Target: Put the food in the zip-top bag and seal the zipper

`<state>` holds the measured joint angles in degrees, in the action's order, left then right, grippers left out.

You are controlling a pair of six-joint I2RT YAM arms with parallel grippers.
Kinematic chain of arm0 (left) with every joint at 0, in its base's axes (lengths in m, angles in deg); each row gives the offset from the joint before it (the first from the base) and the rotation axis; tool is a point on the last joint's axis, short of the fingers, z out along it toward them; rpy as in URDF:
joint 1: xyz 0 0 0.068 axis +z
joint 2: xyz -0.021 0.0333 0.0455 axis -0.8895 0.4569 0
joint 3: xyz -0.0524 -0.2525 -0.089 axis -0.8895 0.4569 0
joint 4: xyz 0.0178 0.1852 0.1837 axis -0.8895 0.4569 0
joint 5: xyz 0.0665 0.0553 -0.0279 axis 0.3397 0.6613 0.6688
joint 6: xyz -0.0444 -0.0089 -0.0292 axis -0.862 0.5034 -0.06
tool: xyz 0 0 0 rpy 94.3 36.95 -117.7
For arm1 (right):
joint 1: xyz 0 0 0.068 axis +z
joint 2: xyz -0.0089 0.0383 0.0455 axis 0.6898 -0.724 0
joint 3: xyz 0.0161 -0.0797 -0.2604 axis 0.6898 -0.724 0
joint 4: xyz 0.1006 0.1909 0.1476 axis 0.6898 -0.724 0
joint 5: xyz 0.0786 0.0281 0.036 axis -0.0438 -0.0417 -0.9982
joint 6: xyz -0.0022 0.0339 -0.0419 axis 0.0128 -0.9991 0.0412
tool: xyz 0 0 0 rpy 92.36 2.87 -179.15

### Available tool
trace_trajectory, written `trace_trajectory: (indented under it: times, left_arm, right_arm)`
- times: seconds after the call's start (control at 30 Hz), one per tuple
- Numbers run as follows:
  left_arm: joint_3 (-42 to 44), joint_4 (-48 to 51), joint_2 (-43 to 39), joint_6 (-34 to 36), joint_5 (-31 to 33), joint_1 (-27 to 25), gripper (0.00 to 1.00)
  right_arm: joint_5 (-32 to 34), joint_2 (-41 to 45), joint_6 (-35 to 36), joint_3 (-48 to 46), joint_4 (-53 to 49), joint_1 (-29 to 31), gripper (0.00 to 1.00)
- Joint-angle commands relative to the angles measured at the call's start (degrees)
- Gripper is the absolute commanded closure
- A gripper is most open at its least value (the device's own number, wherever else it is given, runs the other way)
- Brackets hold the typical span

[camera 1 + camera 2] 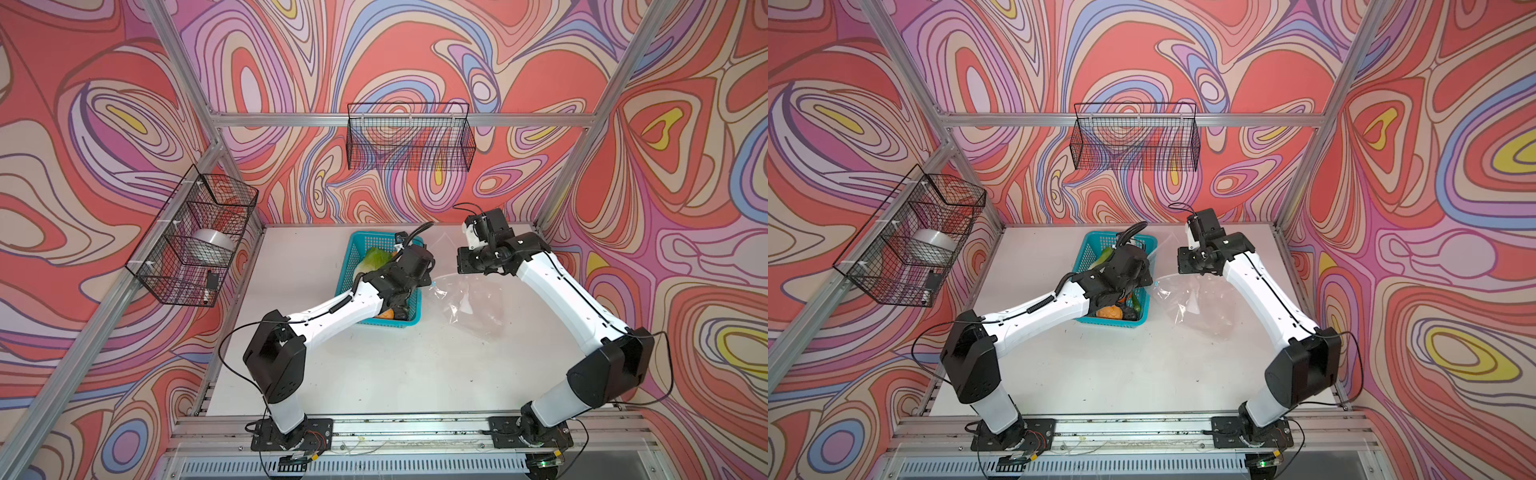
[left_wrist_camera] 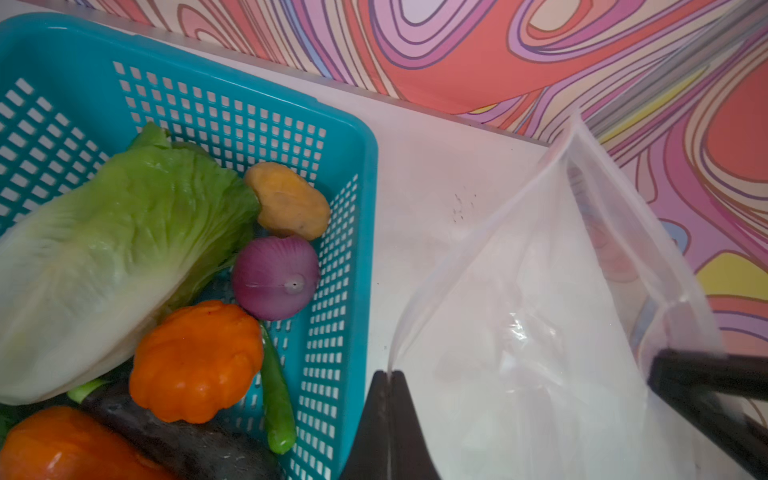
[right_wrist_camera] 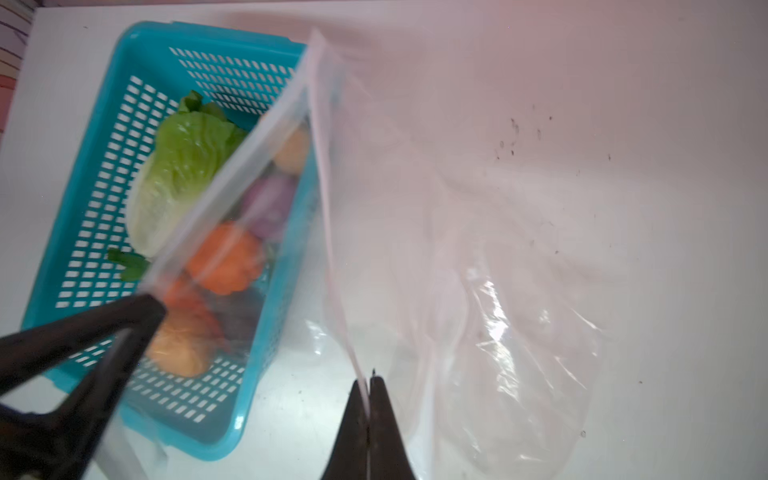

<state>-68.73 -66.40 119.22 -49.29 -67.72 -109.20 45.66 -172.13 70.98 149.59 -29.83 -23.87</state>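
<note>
Clear, floppy plastic zip-top bag point(image 3: 478, 291) is held by its mouth edge between both pincers. The left pincer point(image 2: 388, 376) is clenched on one strip of that edge and the right pincer point(image 3: 369, 380) on the opposite strip, so the mouth is spread between them. The bag's body is draped on the white bench point(image 1: 374, 365) beneath and beside the right pincer. A teal perforated plastic basket point(image 2: 365, 166) stands just beside the left pincer, away from the right one. The green-white lettuce point(image 2: 124, 232), purple onion point(image 2: 274, 276), orange pumpkin point(image 2: 195, 361) and tan potato point(image 2: 291, 199) are contained in it.
</note>
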Motion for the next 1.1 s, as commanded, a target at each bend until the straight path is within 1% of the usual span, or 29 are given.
trace_trajectory:
  times: [0.0, 0.13, 0.2, 0.33, 0.4, 0.43, 0.53, 0.57, 0.6, 0.67, 0.77, 0.8, 0.93, 1.07]
  left_arm:
    - [1.7, -0.7, 0.9, 3.3, -2.2, 0.5, 1.00]
    - [5.0, -4.2, 0.6, 4.3, -3.4, 1.2, 1.00]
    - [5.9, -4.5, 0.7, 4.3, -4.7, 1.6, 1.00]
    - [6.0, -4.2, 0.8, 5.2, -8.3, 1.9, 1.00]
    - [5.8, -4.4, 0.6, 5.8, -10.5, 1.9, 0.90]
    - [5.6, -4.4, 0.3, 6.0, -11.4, 2.0, 0.82]
    - [5.3, -4.1, -1.6, 5.7, -14.2, 2.6, 0.49]
    - [5.3, -4.2, -2.6, 5.6, -15.0, 3.0, 0.43]
    - [5.4, -4.1, -3.6, 5.4, -15.7, 3.3, 0.38]
    - [6.1, -4.7, -5.8, 5.5, -17.6, 4.3, 0.34]
    - [7.3, -4.3, -9.1, 6.6, -19.3, 6.0, 0.32]
    - [7.8, -3.6, -10.0, 7.1, -19.3, 6.6, 0.30]
    - [9.7, 0.1, -12.1, 9.6, -19.2, 9.6, 0.28]
    - [11.1, 6.8, -11.9, 12.4, -19.6, 11.7, 0.27]
  right_arm:
    - [0.5, 0.7, 0.6, 0.8, -0.3, -0.9, 1.00]
    - [0.7, 3.6, -0.7, -3.3, 4.6, -0.9, 1.00]
    - [-0.5, 4.9, -1.9, -4.5, 6.3, -0.9, 1.00]
    - [-8.8, 7.4, -5.4, -7.0, 11.4, -0.9, 1.00]
    - [-11.9, 8.6, -7.0, -9.1, 14.5, -0.9, 1.00]
    - [-12.6, 8.9, -7.6, -10.4, 15.9, -0.9, 1.00]
    - [-12.7, 9.2, -8.7, -12.7, 17.0, -1.0, 1.00]
    - [-12.8, 9.2, -8.8, -13.3, 17.1, -1.0, 1.00]
    - [-12.8, 9.2, -8.9, -13.9, 17.3, -1.0, 1.00]
    - [-12.7, 9.4, -9.6, -15.2, 18.1, -1.0, 1.00]
    - [-12.9, 10.2, -11.1, -17.5, 20.7, -1.0, 1.00]
    - [-13.1, 10.5, -11.5, -18.2, 21.8, -1.0, 1.00]
    - [-13.0, 10.9, -12.4, -19.5, 23.4, -0.9, 1.00]
    - [-12.3, 10.9, -12.5, -20.0, 23.5, -0.9, 1.00]
